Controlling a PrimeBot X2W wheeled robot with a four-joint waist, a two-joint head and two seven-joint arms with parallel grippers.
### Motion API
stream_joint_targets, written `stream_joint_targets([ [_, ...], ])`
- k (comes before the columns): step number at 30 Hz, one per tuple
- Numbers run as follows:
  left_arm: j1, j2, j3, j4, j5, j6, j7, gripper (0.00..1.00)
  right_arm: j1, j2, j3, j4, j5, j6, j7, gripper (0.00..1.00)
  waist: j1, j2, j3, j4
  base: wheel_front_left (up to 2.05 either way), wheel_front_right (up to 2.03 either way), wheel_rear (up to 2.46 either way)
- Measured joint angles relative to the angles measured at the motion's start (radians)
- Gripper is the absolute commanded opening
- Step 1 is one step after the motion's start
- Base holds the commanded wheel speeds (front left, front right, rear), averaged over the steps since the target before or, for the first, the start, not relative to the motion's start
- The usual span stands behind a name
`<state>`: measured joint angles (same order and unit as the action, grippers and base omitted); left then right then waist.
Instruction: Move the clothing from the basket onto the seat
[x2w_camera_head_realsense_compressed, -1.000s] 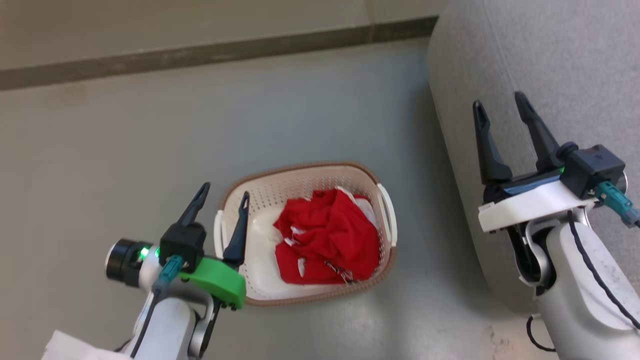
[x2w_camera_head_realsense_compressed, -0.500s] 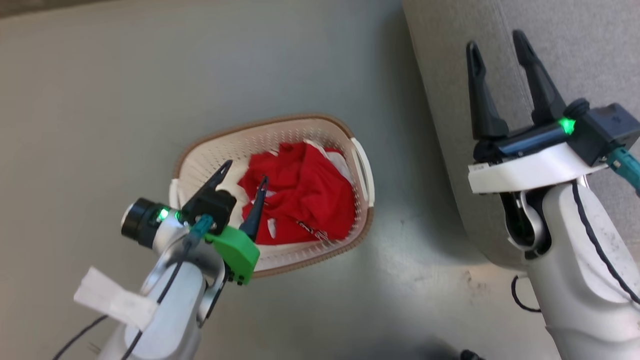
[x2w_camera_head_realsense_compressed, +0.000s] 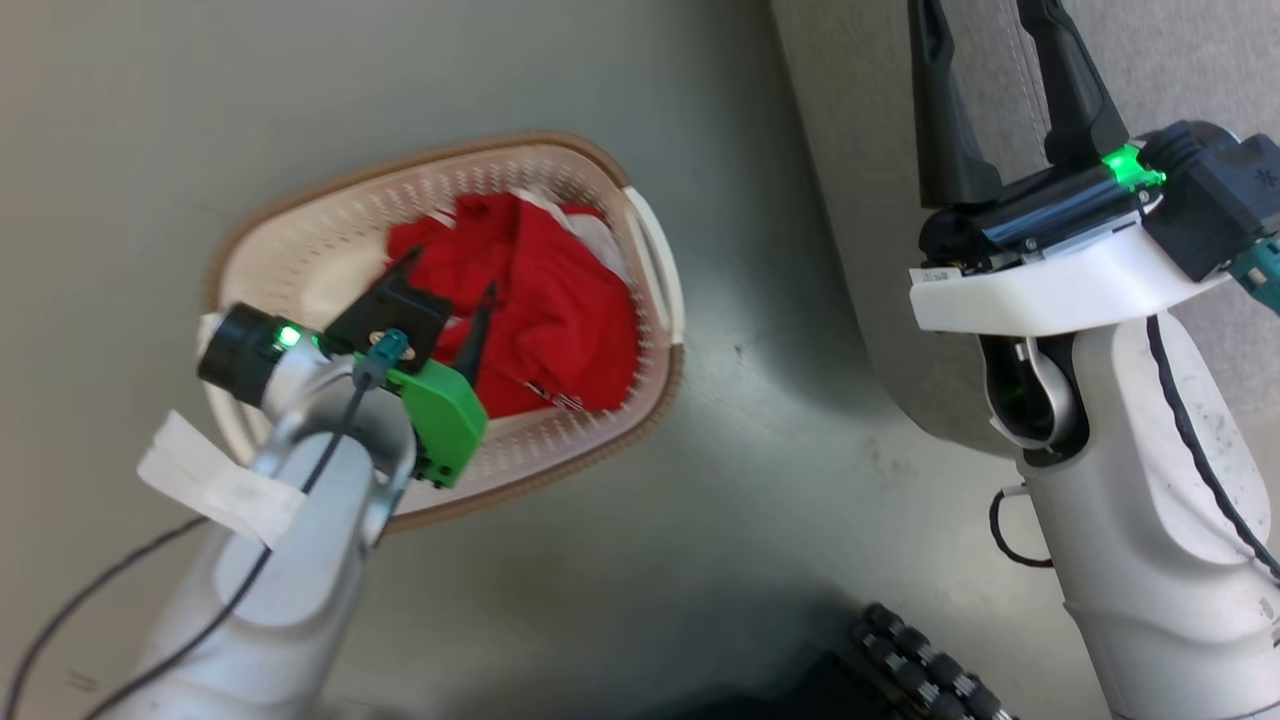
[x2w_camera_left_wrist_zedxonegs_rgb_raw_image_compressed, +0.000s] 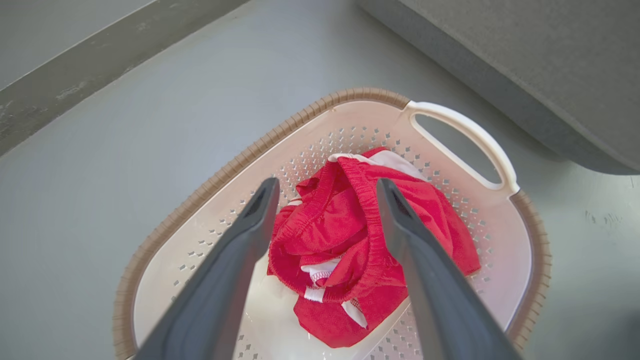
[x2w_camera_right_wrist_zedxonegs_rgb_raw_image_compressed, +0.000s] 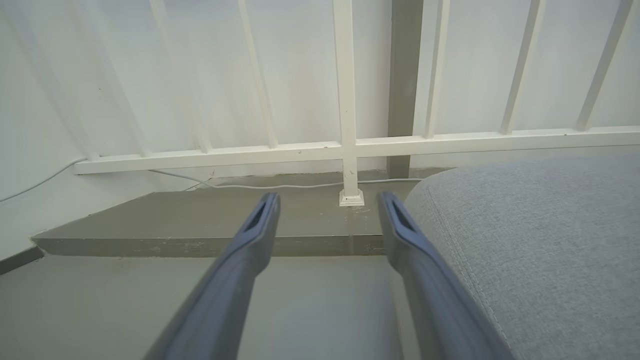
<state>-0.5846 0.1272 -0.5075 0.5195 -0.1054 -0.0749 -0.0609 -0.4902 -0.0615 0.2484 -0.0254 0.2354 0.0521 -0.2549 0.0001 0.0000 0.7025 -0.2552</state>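
Note:
The clothing (x2w_camera_head_realsense_compressed: 560, 300), crumpled red fabric with white trim, lies in the cream perforated basket (x2w_camera_head_realsense_compressed: 330, 235) on the floor. My left gripper (x2w_camera_head_realsense_compressed: 450, 275) hangs open just above the pile, inside the basket's rim. In the left wrist view its two fingers straddle the red clothing (x2w_camera_left_wrist_zedxonegs_rgb_raw_image_compressed: 340, 225) without touching it, and the basket (x2w_camera_left_wrist_zedxonegs_rgb_raw_image_compressed: 320, 105) rim curves behind. My right gripper (x2w_camera_head_realsense_compressed: 985, 60) is open over the edge of the grey seat (x2w_camera_head_realsense_compressed: 1190, 60), its tips cut off at the top. The right wrist view shows that open gripper (x2w_camera_right_wrist_zedxonegs_rgb_raw_image_compressed: 328, 197) beside the seat (x2w_camera_right_wrist_zedxonegs_rgb_raw_image_compressed: 540, 240).
The basket stands on grey floor left of the seat (x2w_camera_left_wrist_zedxonegs_rgb_raw_image_compressed: 525, 60). A raised step (x2w_camera_right_wrist_zedxonegs_rgb_raw_image_compressed: 200, 225) and a white railing (x2w_camera_right_wrist_zedxonegs_rgb_raw_image_compressed: 350, 150) with a cable run along the wall beyond. A dark ridged object (x2w_camera_head_realsense_compressed: 920, 660) lies at the bottom of the head view.
The head camera has tilted down, shifting the whole picture. My left gripper has moved from the basket's left rim to over the red clothing. Both grippers have stayed open.

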Motion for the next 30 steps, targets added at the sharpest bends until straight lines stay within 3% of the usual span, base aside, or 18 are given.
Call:
stream_joint_targets([
  [8, -0.04, 0.042, 0.006, 0.076, 0.011, -0.017, 0.017, 1.0, -0.019, 0.005, 0.005, 0.0, 0.012, 0.0, 0.0, 1.0, -0.0001, 0.0, 0.079, -0.07, 0.0, 0.0, 0.0],
  [19, -0.095, 0.038, -0.01, 0.164, -0.006, -0.035, 0.022, 1.0, -0.02, 0.013, 0.011, 0.003, 0.027, 0.0, 0.0, 1.0, -0.0001, 0.0, 0.164, -0.159, 0.0, 0.0, 0.0],
  [30, -0.123, 0.015, -0.011, 0.291, -0.05, -0.045, 0.064, 1.0, -0.026, 0.015, 0.036, 0.001, 0.079, -0.003, 0.0, 1.0, -0.0001, 0.0, 0.189, -0.185, 0.0, 0.0, 0.0],
])
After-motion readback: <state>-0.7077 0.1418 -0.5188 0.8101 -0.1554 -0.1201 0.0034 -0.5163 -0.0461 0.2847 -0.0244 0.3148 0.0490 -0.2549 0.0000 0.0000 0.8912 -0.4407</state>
